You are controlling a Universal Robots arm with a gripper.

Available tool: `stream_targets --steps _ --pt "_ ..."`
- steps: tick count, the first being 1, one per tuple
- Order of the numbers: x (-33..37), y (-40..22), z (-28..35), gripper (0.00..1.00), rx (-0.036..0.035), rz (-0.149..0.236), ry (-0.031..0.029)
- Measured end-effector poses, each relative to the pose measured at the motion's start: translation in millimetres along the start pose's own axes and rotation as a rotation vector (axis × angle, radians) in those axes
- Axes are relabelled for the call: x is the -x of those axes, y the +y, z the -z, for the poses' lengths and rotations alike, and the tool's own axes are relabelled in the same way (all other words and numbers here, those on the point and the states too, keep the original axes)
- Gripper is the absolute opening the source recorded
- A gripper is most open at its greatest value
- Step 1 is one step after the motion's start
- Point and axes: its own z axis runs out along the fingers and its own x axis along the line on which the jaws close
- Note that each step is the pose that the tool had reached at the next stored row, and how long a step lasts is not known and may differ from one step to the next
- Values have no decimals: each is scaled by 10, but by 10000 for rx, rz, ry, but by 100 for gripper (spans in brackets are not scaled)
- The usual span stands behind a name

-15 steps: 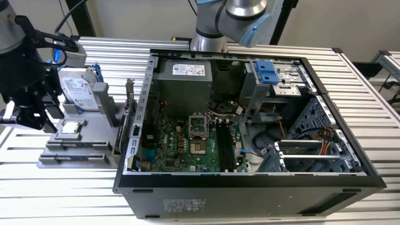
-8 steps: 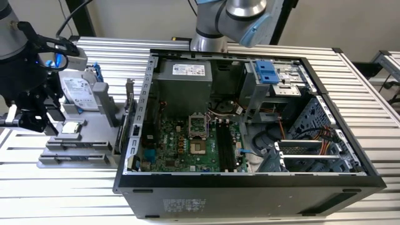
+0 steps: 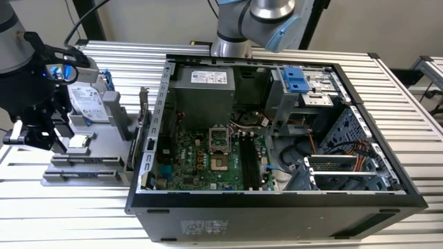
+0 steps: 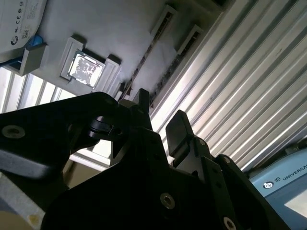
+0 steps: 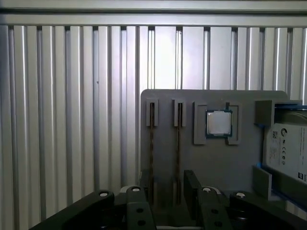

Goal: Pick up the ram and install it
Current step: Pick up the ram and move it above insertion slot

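Grey plastic makes up the holder (image 3: 104, 151) that lies on the slatted aluminium table (image 3: 412, 106) at the exterior view's left, just beside the open black computer case (image 3: 277, 218). The ram (image 5: 151, 143) stands on edge in one of the holder's narrow slots, and a second stick (image 5: 178, 143) sits in the parallel slot just beside it. Both read as thin dark strips in the first wrist view. In the second wrist view one of these strips (image 4: 146, 60) runs as a slim line toward the claw, but I cannot tell which stick it is.

A square silver processor chip (image 5: 218, 122) rests in its own pocket next to the slots. Past it, a silver hard drive (image 5: 287, 151) sits in a blue frame.

The gripper (image 3: 33, 140) hangs at the lower left of the exterior frame, over the holder's slotted side. In both wrist views its black fingers (image 5: 192, 186) stand apart with nothing between them, so the claw (image 4: 160, 117) is released. It does not visibly touch either stick.

Inside the case, at the centre of the exterior frame, the green motherboard (image 3: 197, 163) lies flat. Its long black memory slots (image 3: 248, 161) run alongside the processor socket, well apart from the ram.
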Motion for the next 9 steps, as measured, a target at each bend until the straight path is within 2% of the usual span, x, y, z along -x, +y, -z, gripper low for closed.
stream_targets --steps 9 --pt "-8 -1 -94 100 0 -1 6"
